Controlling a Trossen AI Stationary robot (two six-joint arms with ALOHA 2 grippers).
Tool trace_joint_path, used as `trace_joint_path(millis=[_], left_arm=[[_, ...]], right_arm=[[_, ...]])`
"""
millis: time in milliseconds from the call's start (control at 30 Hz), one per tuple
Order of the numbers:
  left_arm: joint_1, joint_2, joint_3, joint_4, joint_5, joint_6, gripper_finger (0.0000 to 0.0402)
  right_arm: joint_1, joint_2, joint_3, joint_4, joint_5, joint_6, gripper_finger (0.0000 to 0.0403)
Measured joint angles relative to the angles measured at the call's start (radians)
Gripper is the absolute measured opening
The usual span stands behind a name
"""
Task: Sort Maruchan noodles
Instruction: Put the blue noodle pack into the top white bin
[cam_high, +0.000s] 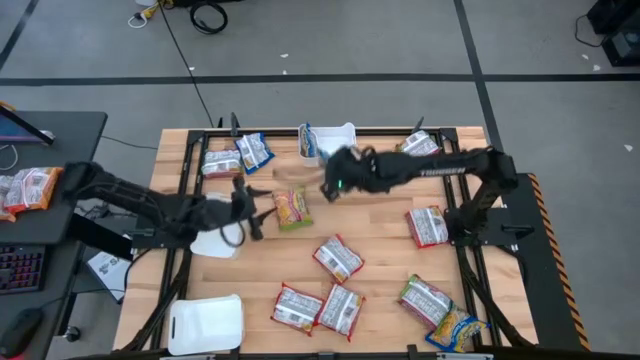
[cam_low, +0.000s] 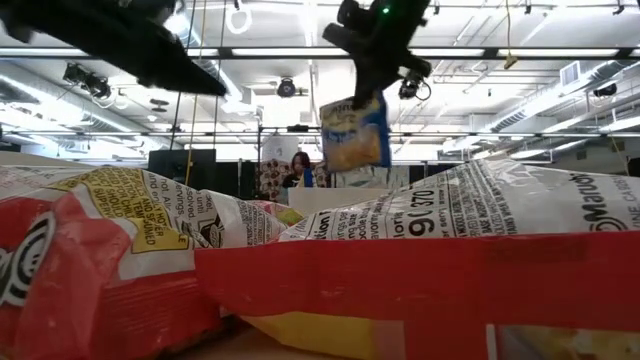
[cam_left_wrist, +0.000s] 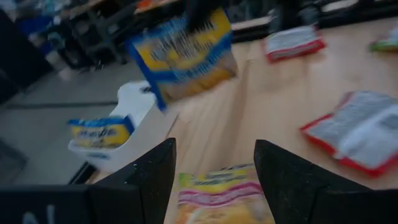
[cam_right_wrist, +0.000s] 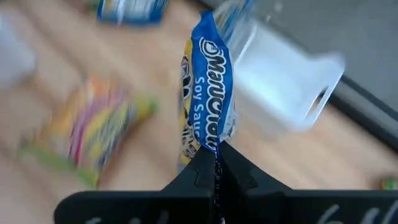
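Jaws of the left gripper (cam_high: 252, 208) stand apart and hold nothing, well above the table just beside the green-yellow packet (cam_high: 292, 208), which lies between that gripper and the white tray (cam_high: 346, 133) at the far edge. Further right, the right gripper (cam_high: 328, 190) is clamped on the top edge of a blue-white packet (cam_right_wrist: 208, 106). That packet hangs long axis vertical, clear of the table, near the tray's front wall, so the right arm is the nearer one for placing it there.
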Motion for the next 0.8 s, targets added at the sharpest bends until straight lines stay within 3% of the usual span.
trace_joint_path(millis=[167, 367, 500, 800], left_arm=[[0.215, 0.032, 0.000, 0.010, 0.148, -0.007, 0.0227], [0.405, 0.112, 0.000, 0.115, 0.317, -0.006, 0.0262], [0.458, 0.204, 0.001, 0.204, 0.391, 0.001, 0.0280], [0.489, 0.398, 0.000, 0.371, 0.396, 0.033, 0.0284]], right_arm=[[-0.142, -0.001, 0.000, 0.180, -0.037, -0.088, 0.0007], [-0.257, 0.047, -0.006, 0.335, -0.089, -0.129, 0.0007], [-0.302, 0.100, -0.006, 0.342, -0.111, -0.114, 0.0007], [-0.340, 0.199, -0.006, 0.419, -0.163, -0.075, 0.0007]])
